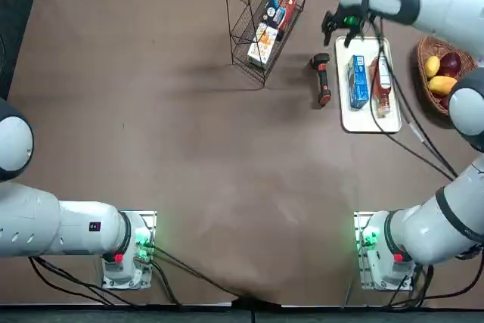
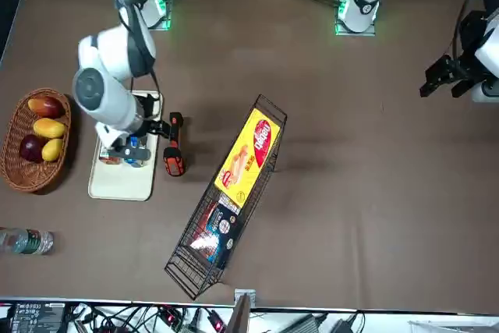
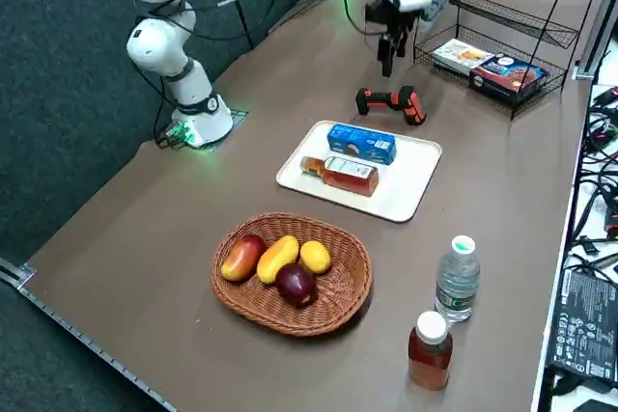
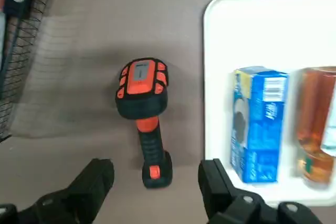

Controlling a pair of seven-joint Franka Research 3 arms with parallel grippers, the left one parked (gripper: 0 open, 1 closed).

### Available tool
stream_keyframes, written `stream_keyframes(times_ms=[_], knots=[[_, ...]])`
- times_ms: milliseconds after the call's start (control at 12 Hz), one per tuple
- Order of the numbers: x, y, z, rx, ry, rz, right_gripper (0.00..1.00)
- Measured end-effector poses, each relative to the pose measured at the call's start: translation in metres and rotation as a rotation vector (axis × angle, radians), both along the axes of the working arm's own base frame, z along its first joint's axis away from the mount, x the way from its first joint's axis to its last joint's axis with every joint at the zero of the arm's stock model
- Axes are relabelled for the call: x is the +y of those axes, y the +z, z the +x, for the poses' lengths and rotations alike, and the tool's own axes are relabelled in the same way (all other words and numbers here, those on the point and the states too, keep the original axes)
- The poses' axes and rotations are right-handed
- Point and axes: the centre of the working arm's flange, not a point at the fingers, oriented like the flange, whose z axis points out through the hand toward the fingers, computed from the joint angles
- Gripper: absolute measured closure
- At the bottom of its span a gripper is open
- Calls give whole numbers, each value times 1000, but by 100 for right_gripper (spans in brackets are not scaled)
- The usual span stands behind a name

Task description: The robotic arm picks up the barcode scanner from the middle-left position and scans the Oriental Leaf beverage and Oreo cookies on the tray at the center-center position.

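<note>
Right gripper, pincer spread, above table.
Barcode scanner, black and red-orange, beside white tray bearing Oreo cookies and Oriental Leaf beverage.

Fruit lies in the woven basket.

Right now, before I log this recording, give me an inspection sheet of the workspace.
Surface: brown table, no spills seen.
Job's things: barcode scanner lying left of the white tray; cookie packet and tea bottle lying side by side on the tray.
Clutter: basket with fruit; wire rack holding boxes; clear bottle and brown bottle standing.
Grippers: right gripper above the table near scanner and tray, fingers apart, empty.
Cables: black cable by the arm bases.
Surroundings: electronics and wires beyond the far edge; people: nothing seen.
</note>
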Motion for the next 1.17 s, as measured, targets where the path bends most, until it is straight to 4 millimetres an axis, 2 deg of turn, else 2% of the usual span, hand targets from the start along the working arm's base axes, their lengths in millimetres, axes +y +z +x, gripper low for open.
stream_keyframes(times_ms=[250,417,667,750,917,1167], knots=[[-15,62,9,-32,-1,12,0],[-33,97,10,-80,34,26,0],[-91,141,4,-109,112,40,0],[-112,154,1,-116,120,42,0],[-141,174,-8,-126,111,43,0],[-156,195,-20,-142,102,29,0]])
